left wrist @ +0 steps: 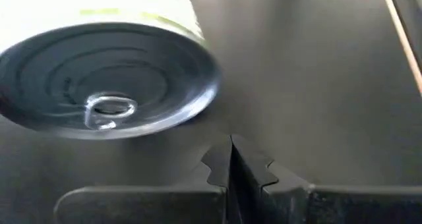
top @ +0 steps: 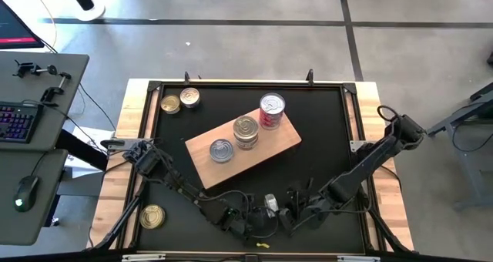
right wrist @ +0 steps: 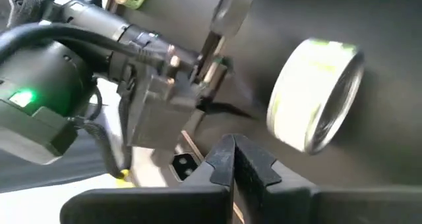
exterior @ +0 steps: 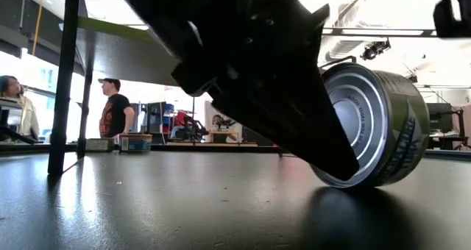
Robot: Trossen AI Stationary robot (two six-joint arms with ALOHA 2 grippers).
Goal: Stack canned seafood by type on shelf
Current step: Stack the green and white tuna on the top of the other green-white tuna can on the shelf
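The shelf (top: 231, 156) lies aslant mid-table. It carries a flat silver tin (top: 221, 150), a short stack of tins (top: 246, 131) and a tall red-labelled tin (top: 271, 110). Near the table's front edge a green-labelled tin (top: 271, 203) stands on its rim on the black tabletop, its ring-pull top (left wrist: 105, 85) facing my left gripper. My left gripper (left wrist: 231, 163) is shut, a little short of this tin. My right gripper (right wrist: 231, 159) is also shut, off to the tin's (right wrist: 316, 95) right. In the low view a dark gripper body hides the lower left of the tin (exterior: 383, 125).
Two gold-topped tins (top: 170, 104) (top: 189, 98) sit at the table's far left, and one more (top: 152, 216) at the near left. The two arms crowd the front edge. A desk with a keyboard (top: 17, 122) stands left of the table. People stand in the room behind.
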